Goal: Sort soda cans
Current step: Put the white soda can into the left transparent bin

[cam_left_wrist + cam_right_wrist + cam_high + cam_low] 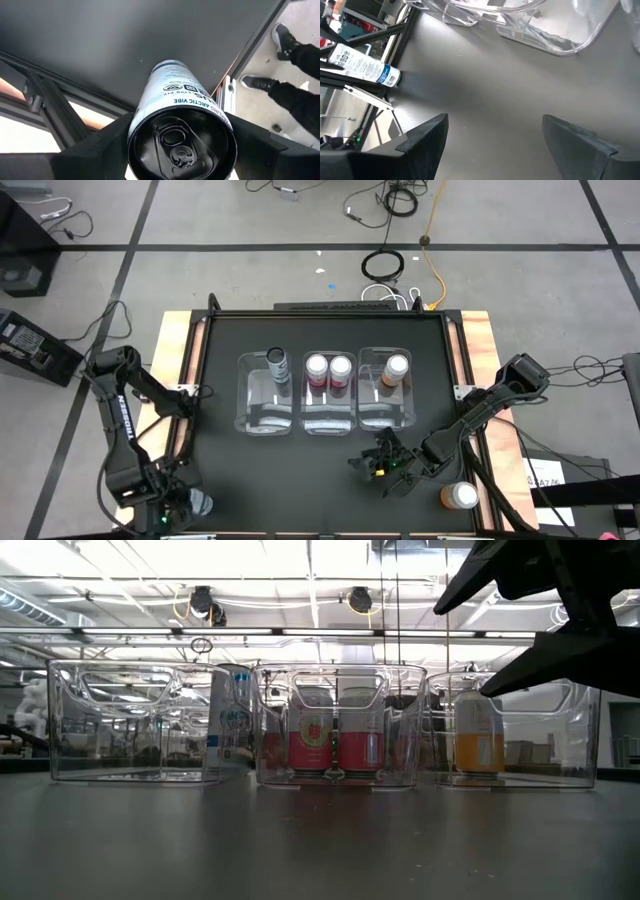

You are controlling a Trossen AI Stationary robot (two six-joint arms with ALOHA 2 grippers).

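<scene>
Four cans are sitting in the three clear bins in the middle of the black table [220, 470]. The left bin [252, 395] is holding one grey can [277, 364]. The middle bin [329, 420] is holding two pink cans [328, 369], side by side. The right bin [385, 418] is holding one orange can [395, 368]. So the pink ones are looking done, and the grey and orange bins are each waiting for one more.

The second grey can [181, 132] is upright between the two fingers of the left gripper [172, 510], down at the near left corner of the table. The fingers are sitting close on both sides of the can, gripping it. The second orange can [460, 496] is standing at the near right edge of the table, apart from the bins. The right gripper [383, 463] is hanging just beside it, toward the middle, with its fingers spread wide and nothing between them.

The cans are looking like smooth, shiny metal tubes with round tops and a pull tab. The grey one is wearing white and blue writing. The bins are looking like hard, see-through plastic boxes with rounded corners. The table top is looking flat, dark and dull.
</scene>
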